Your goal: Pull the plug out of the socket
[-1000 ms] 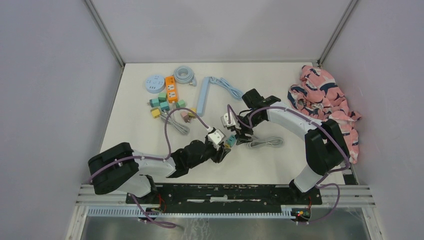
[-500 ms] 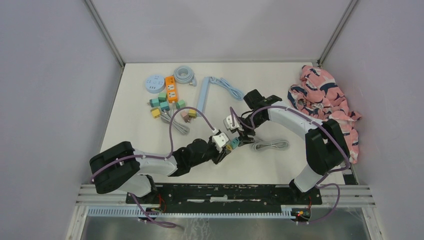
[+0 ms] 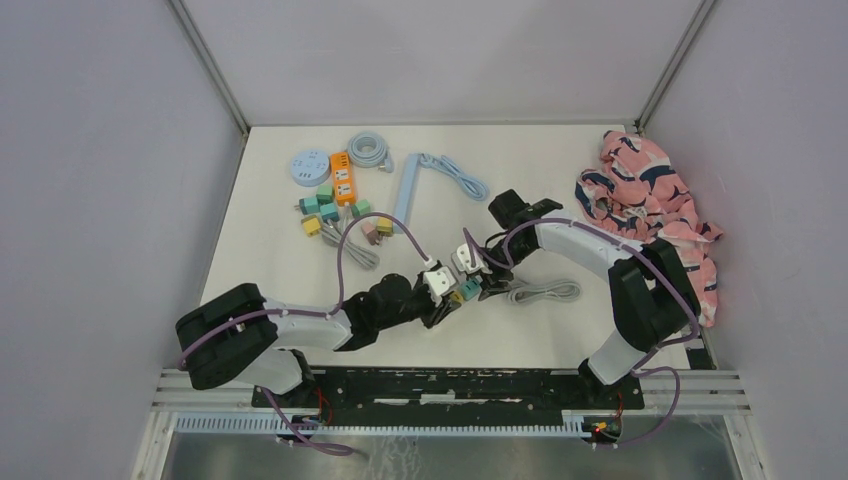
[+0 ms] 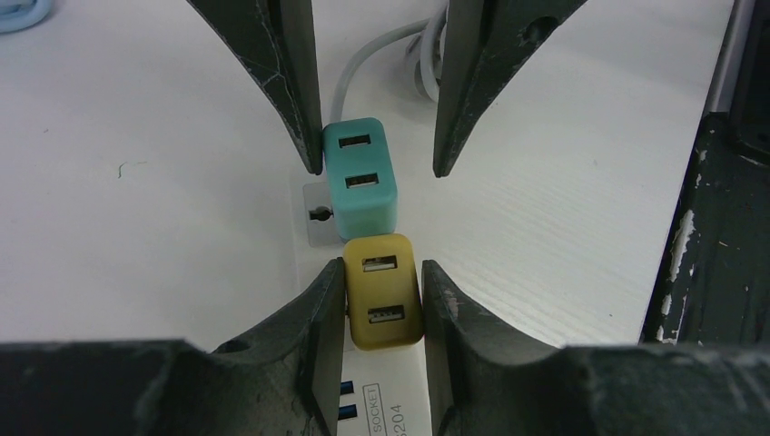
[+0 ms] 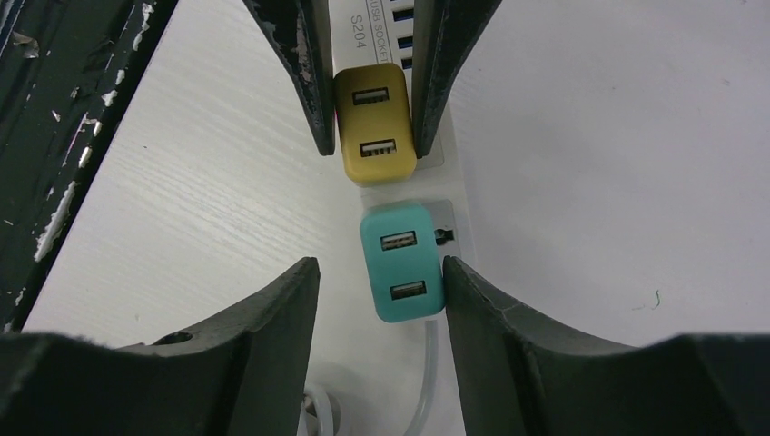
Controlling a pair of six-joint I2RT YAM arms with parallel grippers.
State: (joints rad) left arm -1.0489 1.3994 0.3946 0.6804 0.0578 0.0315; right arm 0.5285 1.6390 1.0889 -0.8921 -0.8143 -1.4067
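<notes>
Table (image 3: 560,180) is lying open around the white socket strip (image 4: 386,404), with the black front rail (image 4: 708,254) sitting near. Left gripper (image 4: 383,277) is clamping the yellow plug (image 4: 383,291) by its flat sides. Right gripper (image 5: 380,268) is straddling the teal plug (image 5: 402,263), jaws apart. Both plugs are looking light, rigid and slick, and are likely seated tightly.

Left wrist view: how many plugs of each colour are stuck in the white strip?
Teal plastic block plug: 1
Mustard-yellow plastic block plug: 1
Total: 2 plugs in the white power strip
</notes>
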